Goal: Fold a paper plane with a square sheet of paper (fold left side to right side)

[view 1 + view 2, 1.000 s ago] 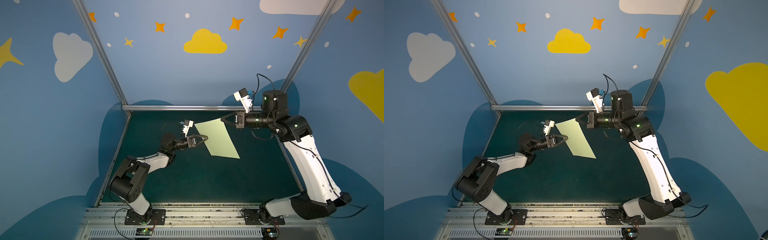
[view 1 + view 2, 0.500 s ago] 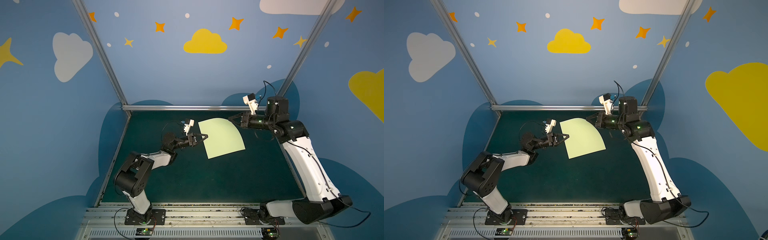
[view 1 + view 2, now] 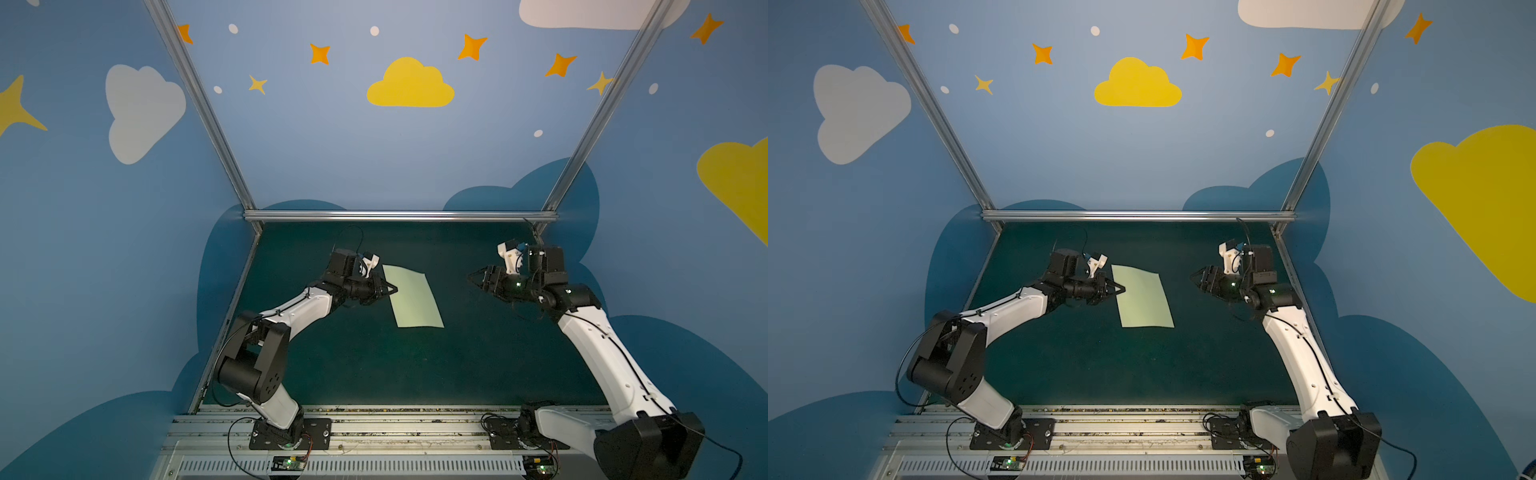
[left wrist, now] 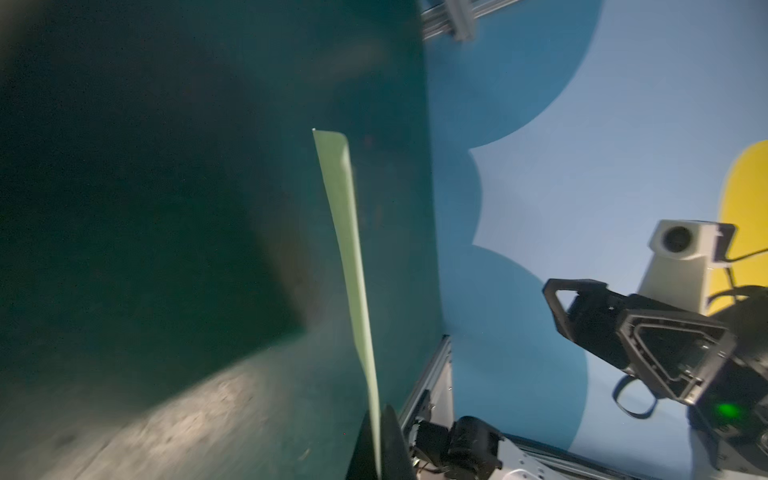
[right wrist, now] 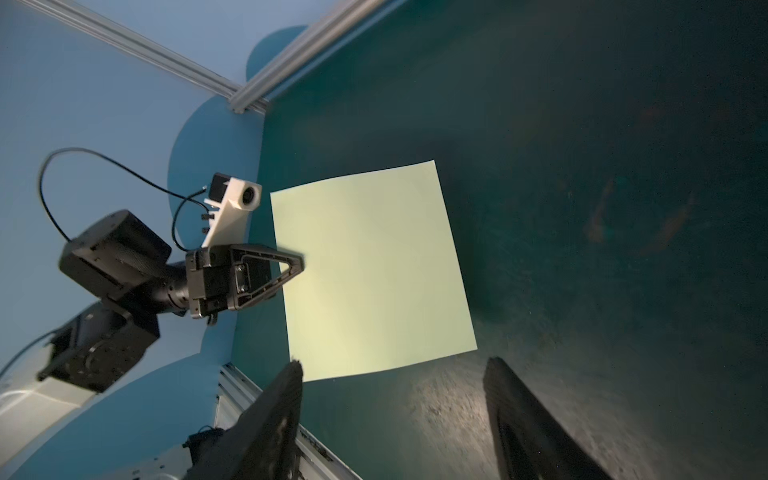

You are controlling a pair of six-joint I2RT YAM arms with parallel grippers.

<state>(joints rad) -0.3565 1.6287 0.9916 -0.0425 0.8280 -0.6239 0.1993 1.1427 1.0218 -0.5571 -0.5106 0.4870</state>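
Pinching the sheet (image 3: 413, 299) by its left edge, the left claw (image 3: 392, 289) holds it near frame centre in both top views, over the worktop (image 3: 374, 365); the right claw (image 3: 473, 276) gapes empty, well apart at right. Left wrist view: sheet (image 4: 349, 249) edge-on, clamped between closed fingers (image 4: 395, 449). Right wrist view: spread jaws grip nothing, sheet (image 5: 370, 270) beyond them.

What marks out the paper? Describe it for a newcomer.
Find the dark green mat between the two arms. Near its middle, the left gripper pinches one edge of the square sheet of paper. It is the only pale-green thing there, amid black-and-white robot parts.
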